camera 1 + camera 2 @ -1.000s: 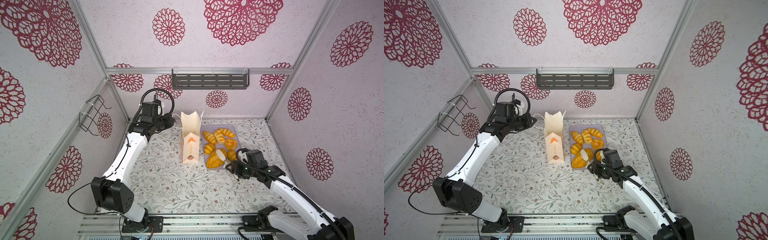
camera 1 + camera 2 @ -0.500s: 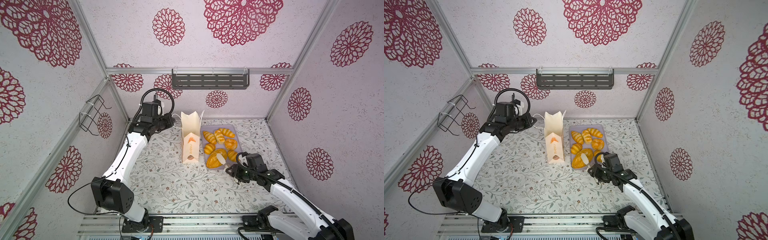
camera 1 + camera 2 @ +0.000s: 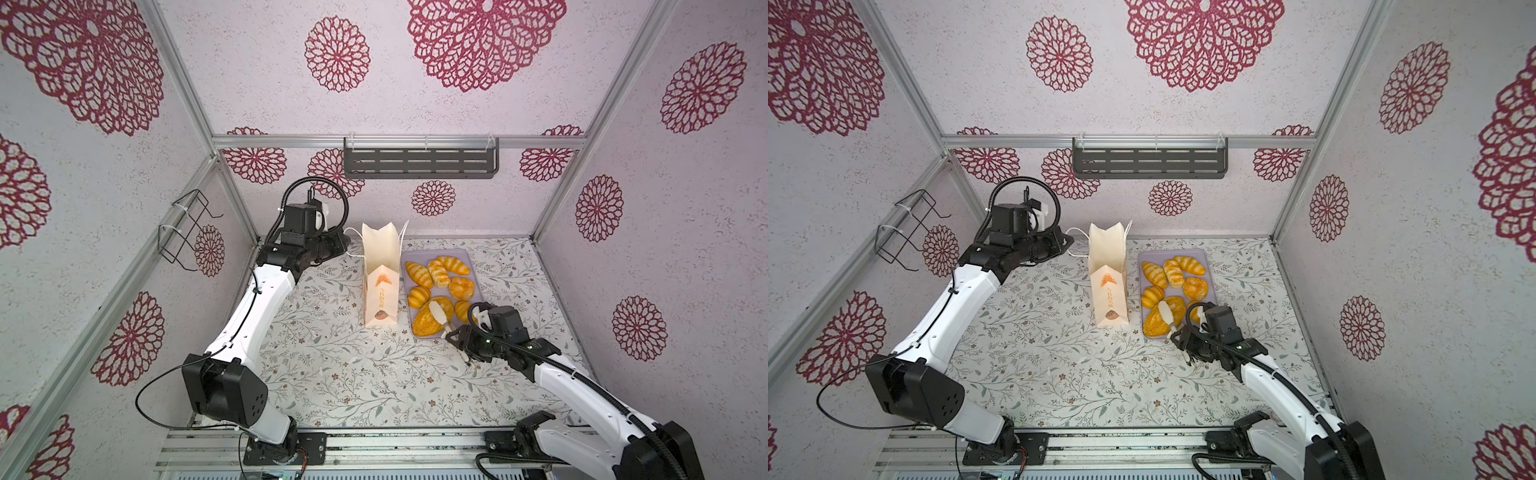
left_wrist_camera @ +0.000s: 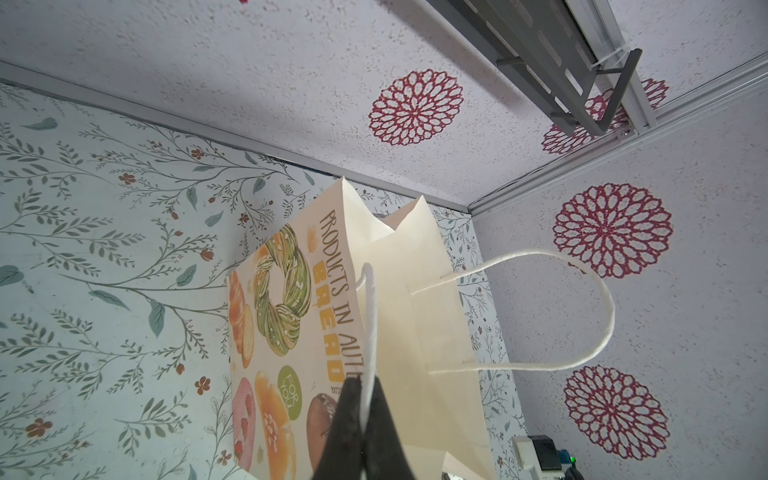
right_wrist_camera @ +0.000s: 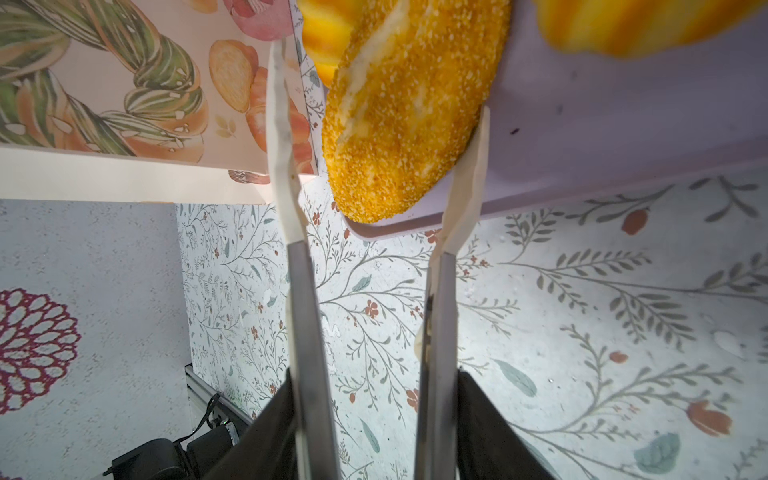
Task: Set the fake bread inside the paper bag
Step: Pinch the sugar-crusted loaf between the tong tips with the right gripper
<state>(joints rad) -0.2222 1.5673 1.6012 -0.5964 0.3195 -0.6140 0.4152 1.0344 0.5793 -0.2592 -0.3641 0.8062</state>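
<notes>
The paper bag (image 3: 381, 278) (image 3: 1108, 282) stands upright and open mid-table. My left gripper (image 3: 343, 245) (image 4: 363, 399) is shut on its white cord handle (image 4: 370, 316). To the bag's right the lilac tray (image 3: 469, 257) holds the fake bread: striped rolls (image 3: 419, 274), round buns (image 3: 461, 287) and a speckled oval loaf (image 3: 424, 322) (image 5: 407, 104). My right gripper (image 3: 463, 338) (image 5: 374, 382) holds metal tongs (image 5: 307, 291) with cream tips. The tongs straddle the loaf's near end. One tip touches the loaf; the other stands just off it.
A dark slotted shelf (image 3: 419, 162) hangs on the back wall and a wire rack (image 3: 185, 230) on the left wall. The bag (image 5: 124, 83) stands close beside the tray's left edge (image 5: 374, 232). Floral tabletop (image 3: 332, 374) stretches in front of both.
My right arm has sunk slightly, with the tongs still set around the speckled loaf's near end. The left arm and the bag have not moved.
</notes>
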